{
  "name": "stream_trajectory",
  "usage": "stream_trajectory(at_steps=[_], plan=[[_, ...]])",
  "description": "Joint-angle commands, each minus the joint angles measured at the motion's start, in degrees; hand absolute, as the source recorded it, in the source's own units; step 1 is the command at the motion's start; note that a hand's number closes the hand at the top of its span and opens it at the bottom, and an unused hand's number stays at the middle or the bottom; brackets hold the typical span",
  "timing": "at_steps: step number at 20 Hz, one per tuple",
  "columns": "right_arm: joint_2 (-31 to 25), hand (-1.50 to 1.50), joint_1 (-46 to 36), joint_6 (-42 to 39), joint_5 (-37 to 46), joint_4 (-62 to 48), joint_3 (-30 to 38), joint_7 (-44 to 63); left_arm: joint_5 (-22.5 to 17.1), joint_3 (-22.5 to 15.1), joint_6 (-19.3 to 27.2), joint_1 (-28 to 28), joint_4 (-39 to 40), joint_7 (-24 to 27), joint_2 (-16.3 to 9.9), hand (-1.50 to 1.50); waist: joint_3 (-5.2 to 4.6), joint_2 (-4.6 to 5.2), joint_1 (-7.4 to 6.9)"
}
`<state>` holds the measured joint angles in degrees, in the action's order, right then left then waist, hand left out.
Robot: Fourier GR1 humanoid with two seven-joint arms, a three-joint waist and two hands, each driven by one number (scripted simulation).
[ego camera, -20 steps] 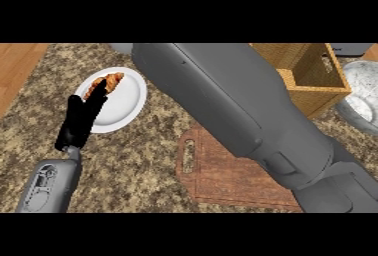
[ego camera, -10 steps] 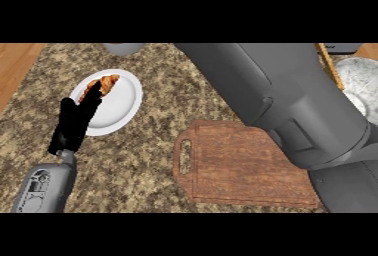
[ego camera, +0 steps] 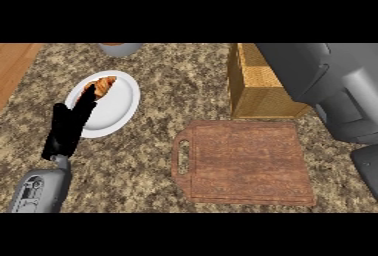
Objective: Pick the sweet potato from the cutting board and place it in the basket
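The counter (ego camera: 148,165) has a speckled stone top in brown, beige and dark grains; it fills almost the whole view; at the far left edge a strip of warm orange-brown wood (ego camera: 13,70) runs beside the stone, its grain going along the edge; the light is even and soft, with only faint shadows on the stone.

Brown cutting board (ego camera: 244,162), speckled counter (ego camera: 184,85)
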<state>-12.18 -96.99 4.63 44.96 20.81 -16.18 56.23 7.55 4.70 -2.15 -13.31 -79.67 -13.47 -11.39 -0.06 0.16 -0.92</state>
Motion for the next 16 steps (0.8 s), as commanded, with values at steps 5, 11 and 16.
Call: stream_trajectory(at_steps=[5, 11, 16], plan=[[-7.55, 1.5, 8.17, -5.45, -1.22, 6.76, 1.71, -8.69, -0.75, 1.53, -1.78, 0.32, 0.84, 0.68, -1.95, 0.0, 0.06, -0.35, 1.39], [-9.26, 1.5, 15.91, -2.05, -1.85, 8.18, 4.15, -15.88, -0.56, 1.44, -0.61, 0.67, 0.11, 0.27, -0.61, 0.0, 0.05, -0.04, 0.57], [-7.9, 1.5, 20.92, -1.14, -0.28, 9.77, 4.07, -15.88, 2.28, -1.24, 2.29, -0.19, -0.41, -0.54, 2.33, 0.0, 0.05, -0.03, 0.54]])
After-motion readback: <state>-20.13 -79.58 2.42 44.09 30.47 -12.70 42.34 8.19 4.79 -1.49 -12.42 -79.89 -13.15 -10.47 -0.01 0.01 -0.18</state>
